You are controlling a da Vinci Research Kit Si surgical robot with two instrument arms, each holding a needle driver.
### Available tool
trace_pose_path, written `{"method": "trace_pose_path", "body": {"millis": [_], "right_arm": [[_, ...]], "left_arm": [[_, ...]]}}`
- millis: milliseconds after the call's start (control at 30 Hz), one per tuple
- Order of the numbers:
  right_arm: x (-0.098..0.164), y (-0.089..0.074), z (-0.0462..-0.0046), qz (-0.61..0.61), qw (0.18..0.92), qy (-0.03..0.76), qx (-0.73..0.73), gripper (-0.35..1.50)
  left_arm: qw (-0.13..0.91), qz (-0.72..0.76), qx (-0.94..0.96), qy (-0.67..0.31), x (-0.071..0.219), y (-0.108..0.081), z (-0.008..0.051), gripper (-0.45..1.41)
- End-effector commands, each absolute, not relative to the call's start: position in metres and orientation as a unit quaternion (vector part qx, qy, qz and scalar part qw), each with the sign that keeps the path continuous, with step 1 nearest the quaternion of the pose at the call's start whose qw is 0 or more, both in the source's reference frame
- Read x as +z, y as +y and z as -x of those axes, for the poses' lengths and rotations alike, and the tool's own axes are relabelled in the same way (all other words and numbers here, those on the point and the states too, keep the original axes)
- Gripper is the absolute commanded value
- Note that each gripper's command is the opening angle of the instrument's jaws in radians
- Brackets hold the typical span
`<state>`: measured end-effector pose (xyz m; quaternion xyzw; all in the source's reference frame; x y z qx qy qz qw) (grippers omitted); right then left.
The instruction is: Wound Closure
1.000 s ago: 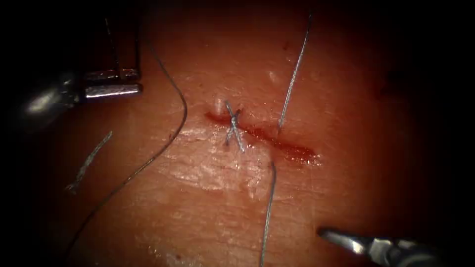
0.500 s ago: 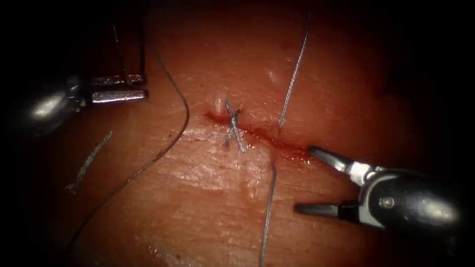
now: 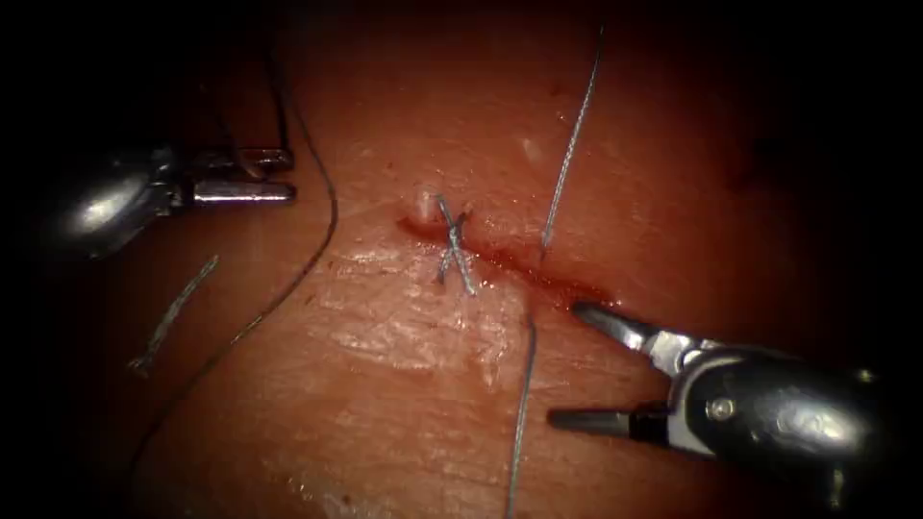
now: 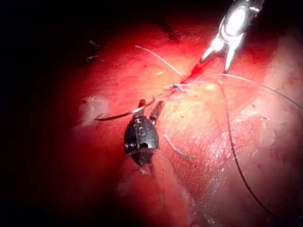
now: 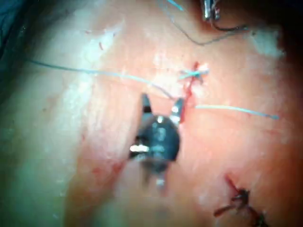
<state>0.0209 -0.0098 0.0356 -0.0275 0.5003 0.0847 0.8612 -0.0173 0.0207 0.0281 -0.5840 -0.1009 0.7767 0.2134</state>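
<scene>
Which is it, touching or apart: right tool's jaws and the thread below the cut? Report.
Apart. The endoscope view shows bare tissue between the right tool, jaws open and empty, and the thread; the lower jaw's tip stops short of it.

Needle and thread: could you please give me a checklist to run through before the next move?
1. Needle held: no. The left tool is open at it near one end.
2. Needle out of the tissue: ok, it lies clear above it, left of the cut.
3. Right tool free: ok. Jaws open, holding nothing, upper tip at the cut's right end.
4. Knot across the cut: ok.
5. Thread from the needle untangled: cannot tell; it runs off into the dark.
</scene>
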Motion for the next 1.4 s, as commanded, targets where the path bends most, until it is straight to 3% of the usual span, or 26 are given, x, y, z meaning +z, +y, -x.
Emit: {"method": "trace_pose_path", "body": {"millis": [33, 67, 100, 267, 400, 600, 733, 800, 967, 1033, 1200, 1233, 1267, 1300, 1333, 1400], "right_arm": [[0.0361, -0.0098, -0.0216, 0.027, 0.861, 0.501, 0.084, 1.19], [0.0361, -0.0099, -0.0216, 0.027, 0.861, 0.501, 0.084, 1.19], [0.0361, -0.0100, -0.0216, 0.028, 0.860, 0.502, 0.084, 1.19], [0.0362, -0.0101, -0.0216, 0.028, 0.860, 0.502, 0.084, 1.19], [0.0362, -0.0102, -0.0216, 0.029, 0.860, 0.502, 0.084, 1.19], [0.0361, -0.0103, -0.0216, 0.029, 0.859, 0.504, 0.084, 1.18], [0.0361, -0.0103, -0.0216, 0.030, 0.859, 0.505, 0.084, 1.14], [0.0361, -0.0103, -0.0216, 0.030, 0.859, 0.504, 0.085, 1.14], [0.0362, -0.0102, -0.0221, 0.031, 0.859, 0.504, 0.086, 1.13], [0.0363, -0.0100, -0.0234, 0.036, 0.860, 0.502, 0.081, 1.04], [0.0369, -0.0095, -0.0253, 0.034, 0.859, 0.505, 0.076, 0.99], [0.0374, -0.0095, -0.0264, 0.022, 0.856, 0.512, 0.069, 0.57], [0.0374, -0.0095, -0.0264, 0.022, 0.856, 0.512, 0.069, 0.57], [0.0375, -0.0095, -0.0266, 0.018, 0.854, 0.516, 0.066, 0.30], [0.0378, -0.0097, -0.0269, 0.007, 0.855, 0.516, 0.057, -0.35], [0.0379, -0.0098, -0.0270, -0.001, 0.858, 0.512, 0.050, -0.35]], "left_arm": [[0.220, 0.583, 0.776, -0.101, 0.0289, 0.0210, 0.0176, 0.73], [0.241, 0.578, 0.773, -0.102, 0.0295, 0.0212, 0.0171, 0.93], [0.249, 0.576, 0.772, -0.101, 0.0297, 0.0212, 0.0168, 0.99], [0.315, 0.560, 0.759, -0.101, 0.0303, 0.0221, 0.0149, 1.23], [0.358, 0.547, 0.752, -0.088, 0.0304, 0.0230, 0.0125, 1.31], [0.380, 0.536, 0.750, -0.076, 0.0292, 0.0242, 0.0102, 1.33], [0.388, 0.526, 0.755, -0.057, 0.0276, 0.0251, 0.0097, 1.20], [0.392, 0.522, 0.756, -0.047, 0.0269, 0.0251, 0.0102, 1.16], [0.389, 0.527, 0.755, -0.028, 0.0254, 0.0251, 0.0121, 1.30], [0.388, 0.527, 0.756, -0.028, 0.0252, 0.0251, 0.0130, 1.20], [0.380, 0.532, 0.756, -0.035, 0.0257, 0.0245, 0.0140, 1.21], [0.381, 0.532, 0.756, -0.035, 0.0257, 0.0248, 0.0138, 1.30], [0.381, 0.532, 0.756, -0.035, 0.0257, 0.0248, 0.0138, 1.30], [0.386, 0.528, 0.756, -0.028, 0.0257, 0.0252, 0.0136, 1.30], [0.394, 0.523, 0.756, -0.019, 0.0258, 0.0257, 0.0132, 1.30], [0.393, 0.522, 0.757, -0.016, 0.0260, 0.0260, 0.0131, 1.30]]}}
